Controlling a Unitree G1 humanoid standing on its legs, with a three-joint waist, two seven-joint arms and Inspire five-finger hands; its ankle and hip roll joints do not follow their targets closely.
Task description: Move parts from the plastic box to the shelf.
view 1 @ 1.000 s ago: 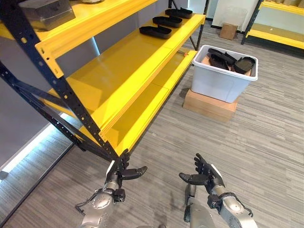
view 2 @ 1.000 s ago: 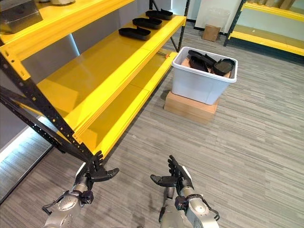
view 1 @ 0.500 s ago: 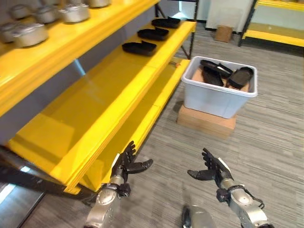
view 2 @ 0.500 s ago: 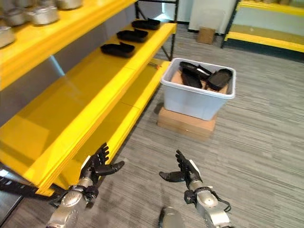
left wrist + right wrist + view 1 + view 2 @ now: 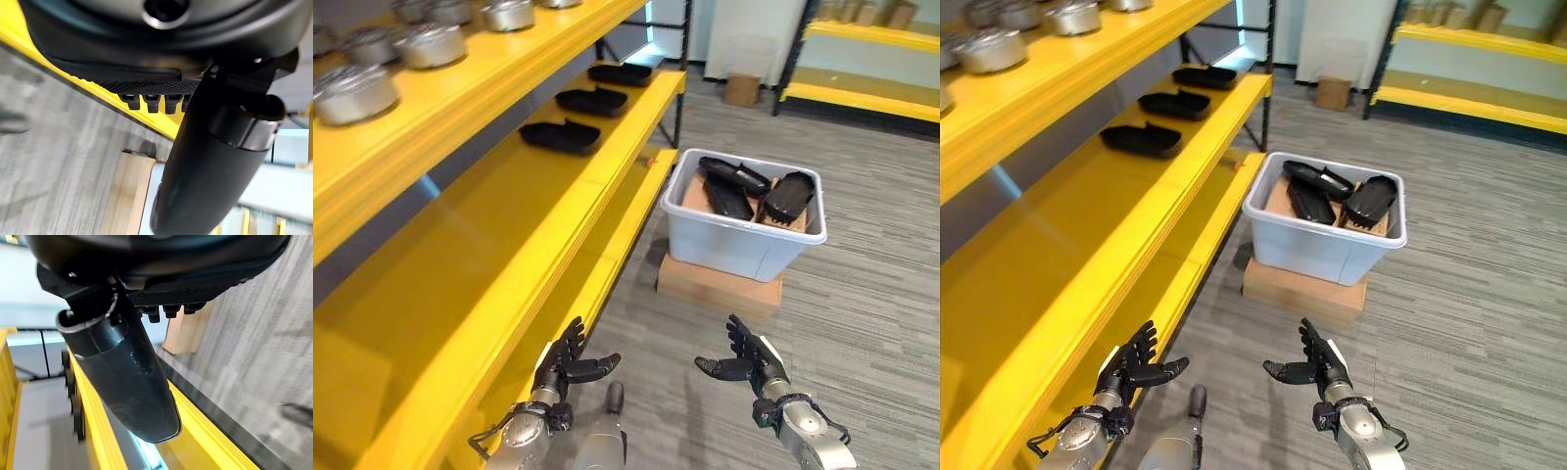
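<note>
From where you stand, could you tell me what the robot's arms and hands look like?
Both arms are silver-grey with rounded metal housings. The left hand and right hand are dark, with slim fingers and a thick glossy black thumb; a white strip marks each hand's edge, and the palms are dotted-textured.

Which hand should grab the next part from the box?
Right, probably. The right hand is open, on the box's side; the left hand, also open, hangs by the shelf.

The shelf point(image 5: 509, 206) is showing bright yellow, with black parts point(image 5: 560, 137) lying on it and silver pots point(image 5: 431, 44) above. The box point(image 5: 734, 245) is looking pale grey, holding black parts point(image 5: 736, 181), on a tan carton point(image 5: 715, 286). The floor point(image 5: 871, 294) is showing grey streaks.
</note>
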